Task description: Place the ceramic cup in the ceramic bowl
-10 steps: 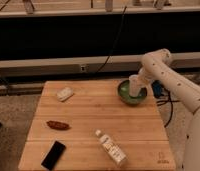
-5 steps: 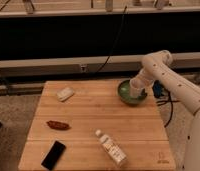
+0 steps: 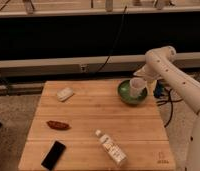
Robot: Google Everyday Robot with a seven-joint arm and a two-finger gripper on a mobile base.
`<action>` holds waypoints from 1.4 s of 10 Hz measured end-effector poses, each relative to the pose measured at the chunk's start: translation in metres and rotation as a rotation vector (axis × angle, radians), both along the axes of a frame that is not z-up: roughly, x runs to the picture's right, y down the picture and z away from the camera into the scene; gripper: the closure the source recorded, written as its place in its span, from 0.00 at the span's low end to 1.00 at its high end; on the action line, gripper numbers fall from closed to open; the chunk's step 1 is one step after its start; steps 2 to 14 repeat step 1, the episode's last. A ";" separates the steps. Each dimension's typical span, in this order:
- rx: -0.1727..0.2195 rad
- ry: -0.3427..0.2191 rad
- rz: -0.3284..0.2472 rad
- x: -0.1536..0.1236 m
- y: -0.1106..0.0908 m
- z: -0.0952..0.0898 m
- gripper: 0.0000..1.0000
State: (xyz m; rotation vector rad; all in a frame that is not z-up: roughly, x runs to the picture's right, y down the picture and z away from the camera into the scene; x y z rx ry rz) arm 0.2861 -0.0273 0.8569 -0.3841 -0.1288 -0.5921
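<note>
Gripping state first: the gripper [image 3: 142, 79] sits at the table's 2 o'clock corner, directly above the ceramic cup [image 3: 137, 87], open and not clamped on it. The cup stands upright over the ceramic bowl [image 3: 128, 93], inside its rim line. The white arm [image 3: 179, 82] bends in from the 3 o'clock side, elbow high, forearm sloping down toward the bowl. The bowl lies close to the wooden table [image 3: 88, 120]'s far right edge. A white block [image 3: 65, 93] lies at 11 o'clock, a brown item [image 3: 58, 125] at 9, a black phone [image 3: 53, 154] at 7, a clear bottle [image 3: 111, 148] at 5. Open board spans the middle. A dark wall band runs behind the table.
</note>
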 end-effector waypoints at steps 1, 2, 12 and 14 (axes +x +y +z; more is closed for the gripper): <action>-0.002 -0.003 -0.001 0.002 0.003 0.003 0.20; -0.002 -0.003 -0.001 0.002 0.003 0.003 0.20; -0.002 -0.003 -0.001 0.002 0.003 0.003 0.20; -0.002 -0.003 -0.001 0.002 0.003 0.003 0.20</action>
